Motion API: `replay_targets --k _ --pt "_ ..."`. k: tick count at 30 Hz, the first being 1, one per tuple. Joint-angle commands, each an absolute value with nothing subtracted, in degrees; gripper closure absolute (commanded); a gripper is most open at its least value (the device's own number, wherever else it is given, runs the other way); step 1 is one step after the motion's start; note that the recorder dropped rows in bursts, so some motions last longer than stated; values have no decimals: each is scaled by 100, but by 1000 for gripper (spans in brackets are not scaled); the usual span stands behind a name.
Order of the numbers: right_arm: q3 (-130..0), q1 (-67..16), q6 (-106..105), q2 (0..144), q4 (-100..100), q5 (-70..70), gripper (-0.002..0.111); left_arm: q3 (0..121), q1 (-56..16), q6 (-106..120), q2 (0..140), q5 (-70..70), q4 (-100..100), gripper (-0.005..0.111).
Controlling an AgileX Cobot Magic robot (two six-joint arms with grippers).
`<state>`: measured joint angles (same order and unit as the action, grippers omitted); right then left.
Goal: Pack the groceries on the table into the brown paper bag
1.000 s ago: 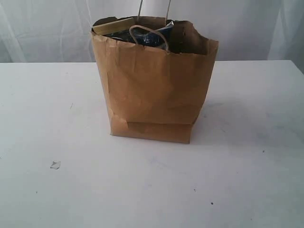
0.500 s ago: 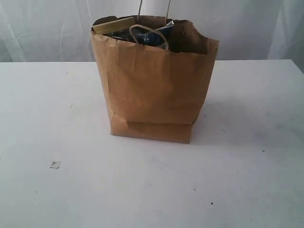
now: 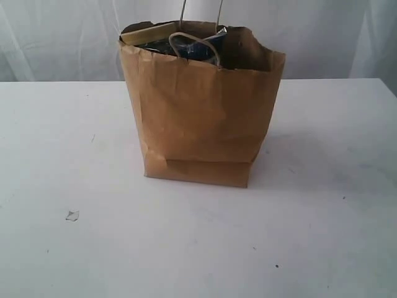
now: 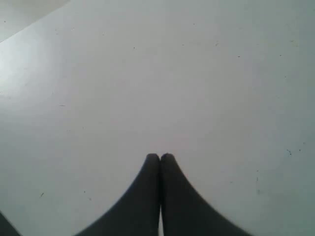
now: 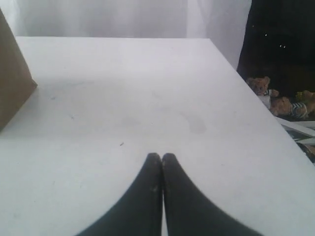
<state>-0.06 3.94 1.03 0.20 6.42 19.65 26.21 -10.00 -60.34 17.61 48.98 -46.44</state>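
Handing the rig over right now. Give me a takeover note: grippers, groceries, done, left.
Left gripper: shut, empty, over bare table.
Right gripper: shut, empty, near the brown paper bag.
Bag upright mid-table; long dark-blue packet shows at its rim, the rest is hidden.
Done: no grocery seen loose on the table; only a white crumb.
To do: likely nothing; check inside the bag.

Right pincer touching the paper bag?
Apart. Right wrist view: bare table separates the shut right pincer from the brown paper bag.
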Motion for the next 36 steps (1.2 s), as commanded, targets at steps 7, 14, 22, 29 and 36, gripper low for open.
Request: replay_targets --k 7,14,22,29,36 --pt "0 334 0 0 595 2020 108 2583 -980 -6038 1734 4934 -4696 107" --pt "0 334 0 0 595 2020 108 2583 -980 -5938 1757 5239 -4494 107" --pt "0 334 0 0 595 2020 108 2401 -980 -1582 1651 2654 -2477 107" --pt "0 334 0 0 595 2020 108 923 -682 111 1245 -1075 -1040 107" --pt "0 334 0 0 595 2020 108 0 32 966 755 -2287 1279 107"
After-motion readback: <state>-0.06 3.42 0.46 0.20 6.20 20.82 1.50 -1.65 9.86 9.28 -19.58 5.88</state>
